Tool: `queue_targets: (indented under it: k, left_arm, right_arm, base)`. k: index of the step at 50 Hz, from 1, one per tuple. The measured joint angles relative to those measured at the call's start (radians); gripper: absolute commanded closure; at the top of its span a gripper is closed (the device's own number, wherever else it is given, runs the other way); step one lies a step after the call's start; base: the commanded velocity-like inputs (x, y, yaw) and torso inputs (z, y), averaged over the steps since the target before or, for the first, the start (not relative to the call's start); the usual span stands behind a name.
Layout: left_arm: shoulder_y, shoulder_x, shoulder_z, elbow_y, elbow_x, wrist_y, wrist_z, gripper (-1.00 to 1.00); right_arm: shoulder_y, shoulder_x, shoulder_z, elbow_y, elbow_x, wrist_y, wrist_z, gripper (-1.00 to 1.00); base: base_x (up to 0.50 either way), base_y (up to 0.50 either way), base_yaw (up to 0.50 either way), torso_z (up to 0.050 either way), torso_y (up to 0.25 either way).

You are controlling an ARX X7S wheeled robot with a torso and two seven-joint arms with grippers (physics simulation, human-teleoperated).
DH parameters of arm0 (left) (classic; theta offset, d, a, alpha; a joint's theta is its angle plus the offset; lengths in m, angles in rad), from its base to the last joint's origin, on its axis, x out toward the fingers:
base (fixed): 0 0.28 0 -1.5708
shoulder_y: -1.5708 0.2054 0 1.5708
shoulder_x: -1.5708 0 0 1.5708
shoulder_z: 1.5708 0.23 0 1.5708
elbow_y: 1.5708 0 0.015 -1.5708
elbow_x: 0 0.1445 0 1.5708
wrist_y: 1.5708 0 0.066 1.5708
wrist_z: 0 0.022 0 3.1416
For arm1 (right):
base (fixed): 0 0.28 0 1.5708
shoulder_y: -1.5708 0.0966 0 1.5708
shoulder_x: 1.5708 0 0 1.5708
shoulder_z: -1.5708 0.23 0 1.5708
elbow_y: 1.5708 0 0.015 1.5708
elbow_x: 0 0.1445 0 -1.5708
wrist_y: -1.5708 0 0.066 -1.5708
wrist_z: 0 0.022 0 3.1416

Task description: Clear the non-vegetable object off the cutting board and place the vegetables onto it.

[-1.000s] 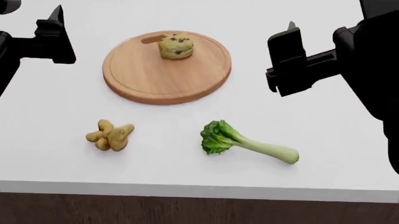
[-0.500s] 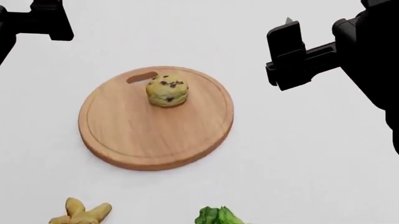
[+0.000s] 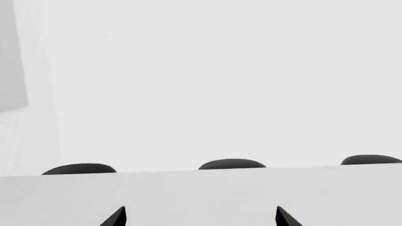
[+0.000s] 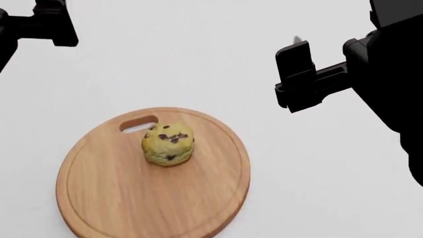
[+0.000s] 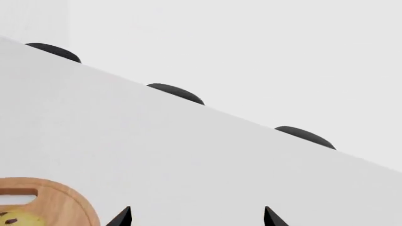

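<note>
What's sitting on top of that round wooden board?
A muffin dotted with dark chips rests on the board, near its handle slot. Nothing else shows on it, though the board's near edge is cut off.

left claw (image 3: pixel 197 216) open, right claw (image 5: pixel 196 217) open

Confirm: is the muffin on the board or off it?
On. The muffin sits upright on the cutting board, just below its handle slot; neither gripper touches it.

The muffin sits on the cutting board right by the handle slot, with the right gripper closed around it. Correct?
Not quite. The muffin does sit on the cutting board by the handle slot, but the right gripper hangs apart from it, empty, as the head view shows.
</note>
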Motion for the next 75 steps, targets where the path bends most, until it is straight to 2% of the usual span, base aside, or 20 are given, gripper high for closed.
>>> queue_targets:
  k: [25,57,75]
  left_arm:
    - [0.012,0.001,-0.017,-0.011,-0.008,0.043,-0.014,-1.0]
    - [0.01,-0.01,-0.015,-0.016,-0.017,0.051,-0.024,-1.0]
    - [0.009,-0.015,-0.012,-0.026,-0.02,0.06,-0.028,-1.0]
  right_arm:
    - [0.008,-0.048,-0.056,0.027,0.021,-0.016,-0.051,-1.0]
    - [0.039,-0.209,-0.248,0.217,-0.128,-0.138,-0.276,-1.0]
    - [0.022,-0.301,-0.25,0.285,-0.055,-0.126,-0.296,-1.0]
  base:
    - [0.0,0.0,0.0,0.0,0.0]
    - [0.0,0.0,0.0,0.0,0.0]
    - [0.0,0.0,0.0,0.0,0.0]
